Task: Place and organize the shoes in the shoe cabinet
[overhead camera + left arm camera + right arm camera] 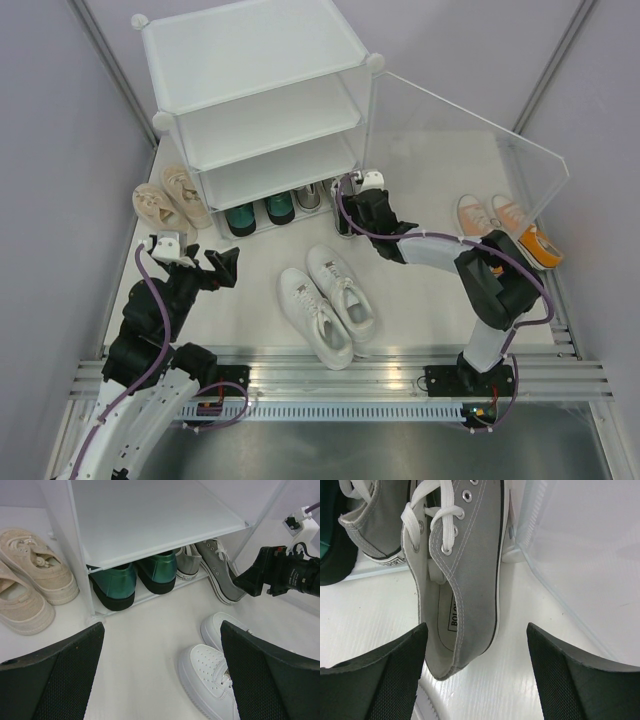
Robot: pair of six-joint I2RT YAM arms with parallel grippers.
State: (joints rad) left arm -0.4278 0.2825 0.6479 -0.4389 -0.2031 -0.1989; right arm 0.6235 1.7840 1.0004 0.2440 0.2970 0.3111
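At the bottom right front corner of the white plastic shoe cabinet, a grey canvas sneaker with white laces lies tilted, heel between the right jaws, parted, holding nothing; left jaws gape empty.

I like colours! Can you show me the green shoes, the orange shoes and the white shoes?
green shoes (116, 582): left wrist view, shiny end of the left one.
orange shoes (474, 216): top view, upper of the left one.
white shoes (342, 285): top view, laces of the right one.
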